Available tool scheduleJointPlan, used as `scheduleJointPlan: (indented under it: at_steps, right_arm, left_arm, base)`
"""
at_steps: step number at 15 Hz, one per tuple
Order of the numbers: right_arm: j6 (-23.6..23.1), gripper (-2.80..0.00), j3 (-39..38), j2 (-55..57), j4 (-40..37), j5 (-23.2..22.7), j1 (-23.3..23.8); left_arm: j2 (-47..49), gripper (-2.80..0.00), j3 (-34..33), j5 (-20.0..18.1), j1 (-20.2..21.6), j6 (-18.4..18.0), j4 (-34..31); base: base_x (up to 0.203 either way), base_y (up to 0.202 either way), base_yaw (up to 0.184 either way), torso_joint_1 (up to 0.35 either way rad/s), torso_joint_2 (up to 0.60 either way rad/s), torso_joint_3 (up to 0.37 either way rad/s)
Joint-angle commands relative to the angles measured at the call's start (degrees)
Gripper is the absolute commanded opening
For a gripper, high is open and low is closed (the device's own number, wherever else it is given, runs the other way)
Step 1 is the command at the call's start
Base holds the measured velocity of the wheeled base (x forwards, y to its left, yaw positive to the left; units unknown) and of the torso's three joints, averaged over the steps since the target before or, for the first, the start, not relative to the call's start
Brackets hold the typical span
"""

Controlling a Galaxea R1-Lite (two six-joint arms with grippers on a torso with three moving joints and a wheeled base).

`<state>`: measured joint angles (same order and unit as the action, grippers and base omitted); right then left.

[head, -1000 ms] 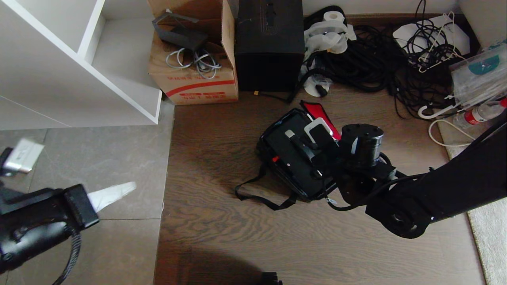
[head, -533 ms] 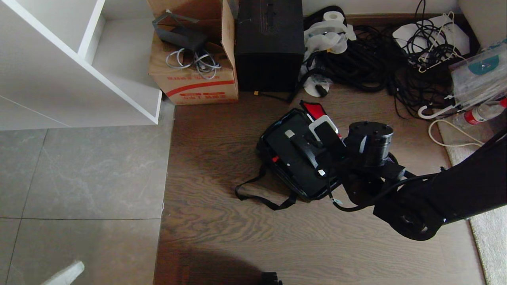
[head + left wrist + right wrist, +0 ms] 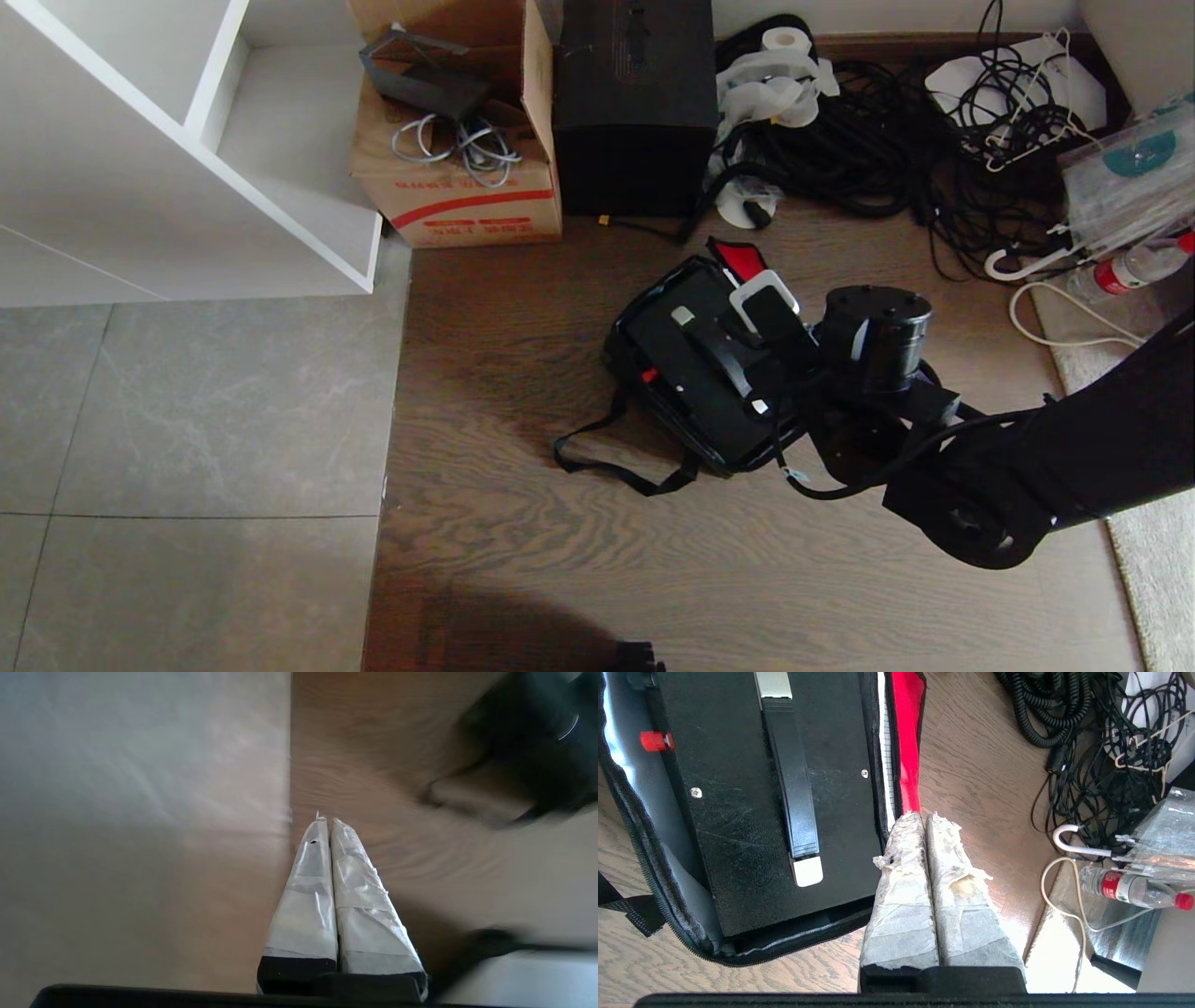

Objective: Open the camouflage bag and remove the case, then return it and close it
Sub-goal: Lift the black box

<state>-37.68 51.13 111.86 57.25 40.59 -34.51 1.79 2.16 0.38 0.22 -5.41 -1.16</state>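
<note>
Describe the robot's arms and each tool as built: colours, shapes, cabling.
The right arm is matte black with a ribbed cylindrical wrist joint and a thin black cable looped beneath. Both the right tool and left tool have tapered fingers wrapped in whitish tape on black mounts.

Red-striped cardboard box w/ grey cables at far floor edge, beside white shelf unit; tall black box just right of it; black cable tangle far right; plastic bottle nr right edge.

light: soft daylight | glare: floor beside pincer | shadow: lower head view | blur: left wrist view smeared
</note>
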Motion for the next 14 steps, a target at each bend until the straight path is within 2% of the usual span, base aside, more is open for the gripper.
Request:
scheduleJointPlan:
  at_steps: [1,2,3,5,8,13,14]
  right_arm:
    - [-0.2,-2.8,0.0,0.6,0.3,0.2,0.0]
    - [-0.2,-2.8,-0.1,0.9,0.3,0.1,0.0]
    - [-0.2,-2.8,-0.1,1.0,0.3,0.0,0.0]
    - [-0.2,-2.8,-0.1,1.3,0.3,0.0,0.0]
    - [0.9,-2.8,-1.1,2.6,0.3,-0.2,-0.1]
    - [3.2,-2.8,-0.9,7.6,0.6,-0.2,-0.3]
    - [3.5,-1.13,-0.5,9.1,0.5,-0.2,-0.3]
  left_arm:
    - [-1.8,-2.8,-0.8,-2.3,-0.1,-6.3,0.4]
    - [-1.8,-2.8,-1.4,-1.7,-0.1,-0.7,0.6]
    - [-1.8,-2.8,-2.4,-1.3,-0.1,2.2,1.6]
    - [-1.8,-2.8,-2.7,-1.3,-0.1,2.2,2.2]
    - [-1.8,-2.8,-2.7,-0.9,-0.1,4.5,2.2]
    - [-1.8,-2.8,-2.7,-0.6,-0.1,4.7,2.2]
    - [-1.8,-2.8,-2.7,-0.6,-0.2,4.7,2.3]
  base:
    - [0.0,0.0,0.0,0.0,0.0,0.0]
    - [0.0,0.0,0.0,0.0,0.0,0.0]
    - [0.0,0.0,0.0,0.0,0.0,0.0]
    - [0.0,0.0,0.0,0.0,0.0,0.0]
    - [0.0,0.0,0.0,0.0,0.0,0.0]
    - [0.0,0.0,0.0,0.0,0.0,0.0]
    - [0.0,0.0,0.0,0.0,0.0,0.0]
